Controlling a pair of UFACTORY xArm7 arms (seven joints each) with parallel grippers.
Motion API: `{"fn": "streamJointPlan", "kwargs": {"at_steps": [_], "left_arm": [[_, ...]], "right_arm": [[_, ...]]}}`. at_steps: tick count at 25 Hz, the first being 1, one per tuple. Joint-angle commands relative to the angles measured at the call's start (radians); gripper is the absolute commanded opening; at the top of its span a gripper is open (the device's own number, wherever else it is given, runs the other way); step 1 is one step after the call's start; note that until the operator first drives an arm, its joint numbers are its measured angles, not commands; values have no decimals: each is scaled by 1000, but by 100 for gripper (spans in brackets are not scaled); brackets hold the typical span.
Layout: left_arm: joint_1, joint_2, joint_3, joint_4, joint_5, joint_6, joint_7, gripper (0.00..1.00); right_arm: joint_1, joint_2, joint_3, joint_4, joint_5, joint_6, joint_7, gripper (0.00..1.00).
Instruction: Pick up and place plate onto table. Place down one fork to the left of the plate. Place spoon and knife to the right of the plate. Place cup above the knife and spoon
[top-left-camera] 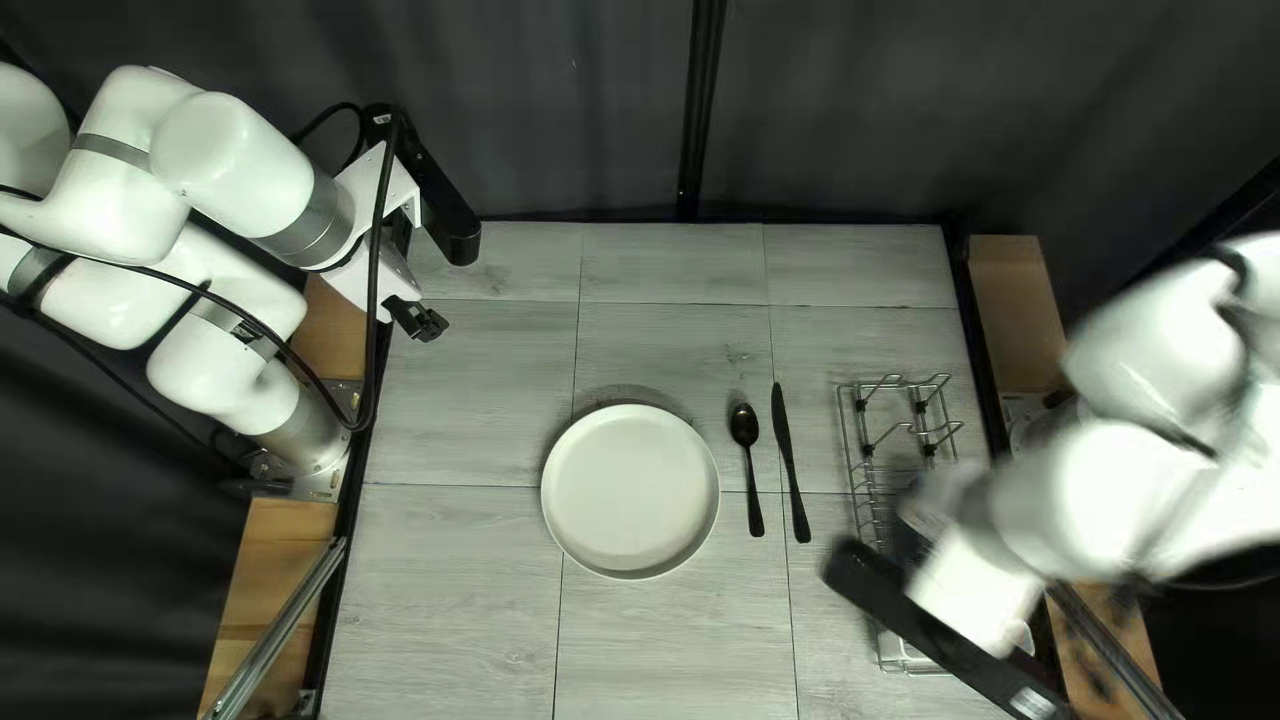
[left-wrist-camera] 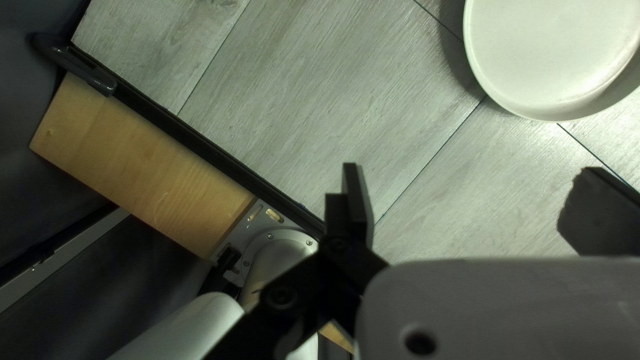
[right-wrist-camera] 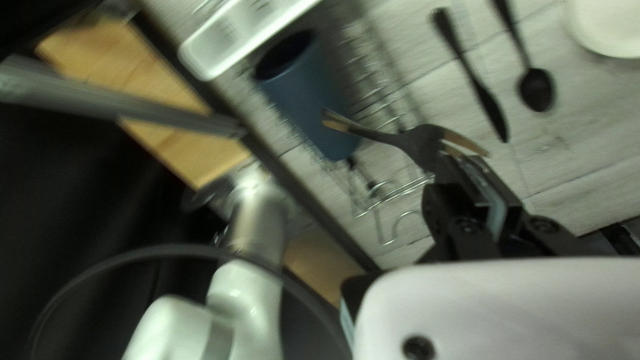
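A: Where is the plate?

B: The plate (top-left-camera: pixel 630 490) lies flat on the tabletop (top-left-camera: pixel 470 400), about the middle of the top left view.

A: And the cutlery?

B: The spoon (top-left-camera: pixel 746 465) lies just right of the plate, bowl toward the far edge. The knife (top-left-camera: pixel 789 460) lies just right of the spoon, parallel to it. The two are apart, and neither touches the plate.

A: The fork?

B: The right fingers (right-wrist-camera: pixel 452 200) are clamped on the fork (right-wrist-camera: pixel 387 136) near one end, and the rest sticks out sideways from them. In the right wrist view it shows in front of the wire rack (right-wrist-camera: pixel 385 195), with its long end crossing the cup (right-wrist-camera: pixel 307 95).

A: So where is the cup?

B: It is blue and sits in the rack, its dark mouth facing the wrist camera. I can't tell whether it stands quite upright. The rack is at the right of the tabletop, beyond the knife. In the top left view the right arm covers the rack's near part and hides the cup.

A: What about the other arm?

B: The left fingers (left-wrist-camera: pixel 356 197) are spread wide with nothing between them. They hang over bare tabletop near the left edge, close to that arm's own base. The plate is well ahead of them.
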Motion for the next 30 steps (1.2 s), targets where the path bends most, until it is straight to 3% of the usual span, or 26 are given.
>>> {"fn": "streamJointPlan", "kwargs": {"at_steps": [1, 7, 10, 19, 26, 30], "left_arm": [[0, 0, 0, 0, 0, 0, 0, 100], [0, 0, 0, 0, 0, 0, 0, 100], [0, 0, 0, 0, 0, 0, 0, 100], [0, 0, 0, 0, 0, 0, 0, 100], [0, 0, 0, 0, 0, 0, 0, 100], [0, 0, 0, 0, 0, 0, 0, 100]], "right_arm": [[-80, -31, -107, -110, 97, -190, -52, 0], [-80, -31, -107, -110, 97, -190, -52, 0], [-93, 9, -142, -101, 110, -207, -186, 0], [-229, 47, -314, -217, 380, -382, -192, 0], [-225, 53, -310, -215, 367, -390, -210, 0], [-221, 114, -312, -257, 520, -568, -292, 0]]}}
